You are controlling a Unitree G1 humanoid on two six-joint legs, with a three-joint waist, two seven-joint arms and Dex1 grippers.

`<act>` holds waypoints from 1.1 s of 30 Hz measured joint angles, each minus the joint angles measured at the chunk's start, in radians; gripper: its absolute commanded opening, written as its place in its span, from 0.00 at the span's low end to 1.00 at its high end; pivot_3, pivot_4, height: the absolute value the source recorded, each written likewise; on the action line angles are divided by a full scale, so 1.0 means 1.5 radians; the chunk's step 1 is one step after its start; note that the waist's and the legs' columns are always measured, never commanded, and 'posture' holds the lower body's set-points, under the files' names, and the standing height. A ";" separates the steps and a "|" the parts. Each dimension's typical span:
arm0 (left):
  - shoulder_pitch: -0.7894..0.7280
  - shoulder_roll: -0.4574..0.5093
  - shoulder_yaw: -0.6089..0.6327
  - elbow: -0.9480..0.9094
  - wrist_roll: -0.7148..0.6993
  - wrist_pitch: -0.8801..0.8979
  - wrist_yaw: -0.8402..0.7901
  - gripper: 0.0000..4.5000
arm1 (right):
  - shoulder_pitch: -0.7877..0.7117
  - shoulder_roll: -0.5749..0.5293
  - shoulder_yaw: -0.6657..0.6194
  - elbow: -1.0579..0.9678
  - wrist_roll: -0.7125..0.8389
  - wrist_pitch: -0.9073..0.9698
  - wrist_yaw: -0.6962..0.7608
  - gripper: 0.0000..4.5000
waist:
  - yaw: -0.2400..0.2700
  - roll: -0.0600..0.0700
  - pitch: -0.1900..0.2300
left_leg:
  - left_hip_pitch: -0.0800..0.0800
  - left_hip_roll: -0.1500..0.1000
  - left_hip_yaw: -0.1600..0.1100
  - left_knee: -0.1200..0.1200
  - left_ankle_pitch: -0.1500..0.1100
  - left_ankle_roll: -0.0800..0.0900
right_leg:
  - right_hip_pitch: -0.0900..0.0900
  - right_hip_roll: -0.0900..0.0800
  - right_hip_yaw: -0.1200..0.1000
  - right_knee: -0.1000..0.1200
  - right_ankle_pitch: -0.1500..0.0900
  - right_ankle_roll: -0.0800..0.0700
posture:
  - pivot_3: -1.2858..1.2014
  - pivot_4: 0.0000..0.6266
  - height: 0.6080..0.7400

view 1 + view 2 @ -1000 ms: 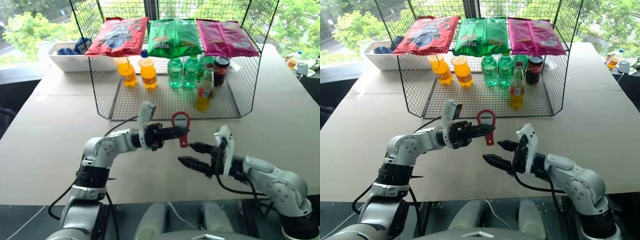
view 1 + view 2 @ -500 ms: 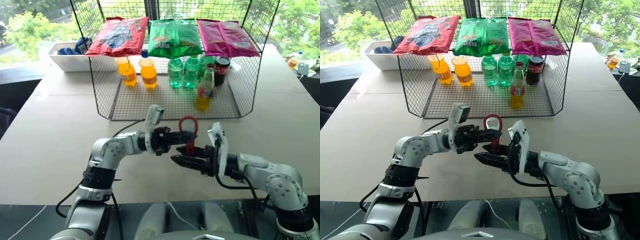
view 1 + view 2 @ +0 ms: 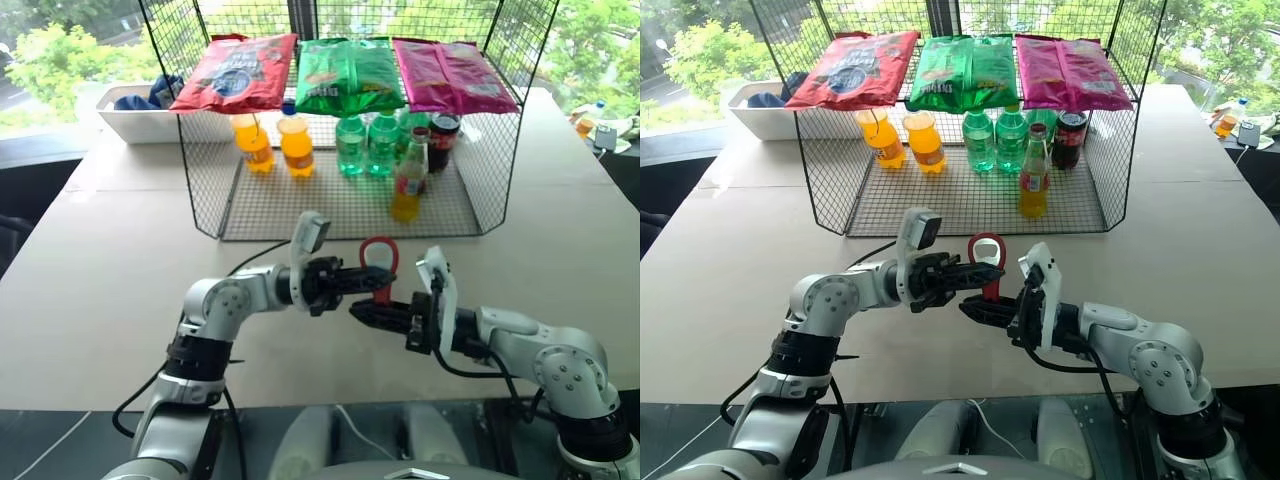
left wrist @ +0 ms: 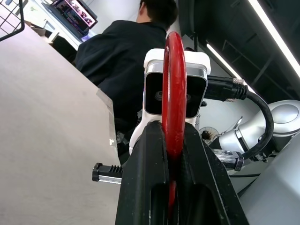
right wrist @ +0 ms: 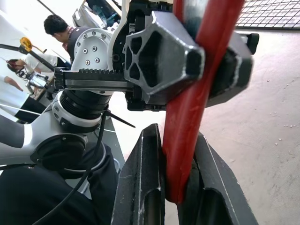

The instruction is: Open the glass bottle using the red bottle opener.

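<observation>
red bottle opener (image 3: 378, 262): smooth, glossy
glass bottle (image 3: 408, 182): clear, shiny
rack (image 3: 480, 190): black wire mesh
table (image 3: 90, 270): matt, paper-like

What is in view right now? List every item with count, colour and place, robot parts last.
red bottle opener: one, red, held above the table between both grippers.
glass bottle: one, clear with orange-yellow drink, inside the wire cage, front right.
orange plastic bottles: two, cage left.
green bottles: at least two, cage centre.
dark can: one, cage back right.
snack bags: three, red, green, pink, on the cage top.
wire cage: one, black, mid-table.
white bin: one, far left.
table: one, beige.
person: one, dark top, left wrist view.
left gripper: shut on opener.
right gripper: shut on opener.
</observation>
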 measured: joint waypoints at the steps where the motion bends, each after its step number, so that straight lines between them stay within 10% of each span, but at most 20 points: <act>1: 0.000 -0.005 0.004 0.000 0.001 -0.003 0.007 0.23 | 0.000 0.000 0.000 0.000 -0.004 -0.001 -0.004 0.00 | 0.000 0.000 0.000 | 0.000 0.000 0.000 0.000 0.000 0.000 | 0.000 0.000 0.000 0.000 0.000 0.000 | 0.52 0.24 1.00; 9: -0.003 -0.013 0.032 0.021 0.022 -0.053 0.036 0.99 | 0.068 -0.001 -0.053 0.001 -0.030 -0.049 -0.035 0.00 | 0.002 0.000 0.000 | 0.000 0.000 0.000 0.000 0.000 0.000 | 0.000 0.000 0.000 0.000 0.000 0.000 | 0.52 0.24 1.00; 33: -0.332 -0.220 0.058 0.643 0.438 -0.835 0.220 0.99 | 0.082 0.057 -0.149 0.034 -0.280 -0.332 -0.090 0.00 | 0.002 -0.001 0.000 | -0.001 -0.002 0.001 0.000 0.000 0.001 | -0.001 0.000 0.000 -0.001 0.000 0.000 | 0.52 0.24 1.00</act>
